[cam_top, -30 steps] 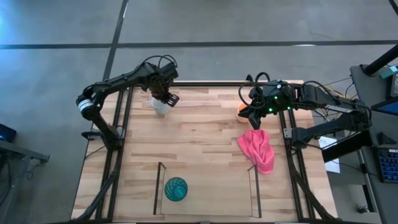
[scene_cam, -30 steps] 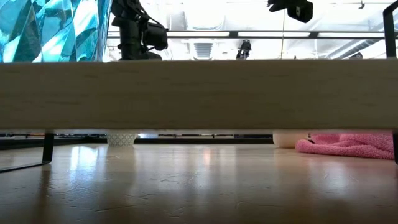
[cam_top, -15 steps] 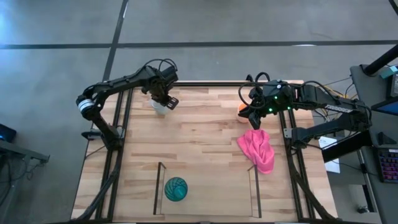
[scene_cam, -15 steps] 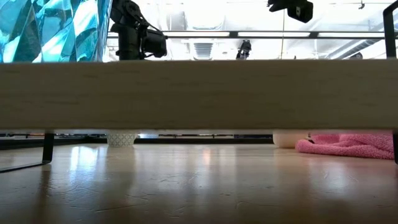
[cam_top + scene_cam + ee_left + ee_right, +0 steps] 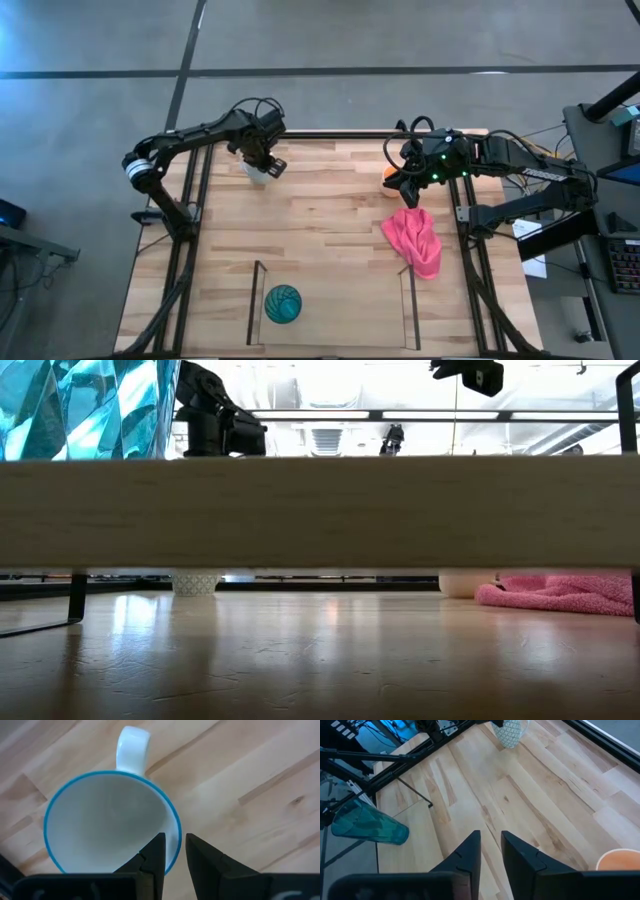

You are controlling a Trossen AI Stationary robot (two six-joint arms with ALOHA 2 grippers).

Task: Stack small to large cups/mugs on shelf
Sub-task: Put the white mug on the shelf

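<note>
The white handled mug (image 5: 257, 173) with a blue rim stands upright on its base (image 5: 195, 582) at the table's far left. My left gripper (image 5: 175, 851) is just above its rim, about a quarter turn from the handle (image 5: 132, 742). The orange mug (image 5: 389, 172) stands at the far right, and my right gripper (image 5: 404, 187) hangs shut and empty just beside it. The teal ribbed tumbler (image 5: 283, 303) stands on top of the raised shelf of light wood with thin black legs, near its left end. My left gripper has its two fingers part open just above the white mug's rim, with the wall (image 5: 176, 837) not yet between them. The fingers come from above, pointing down, at the rim about a quarter turn from the handle. The mug stands upright with its base on the table.
A pink cloth (image 5: 415, 240) lies crumpled at the right, between the orange mug and the shelf's right end (image 5: 409, 305). Black frame rails (image 5: 190, 230) run along both table sides. Bare wood (image 5: 320, 220) lies between the mugs and the shelf.
My left gripper has gone down a little over the white mug, shifting slightly toward the table's left edge. The mug has stayed in place on the table. My right arm has kept still.
</note>
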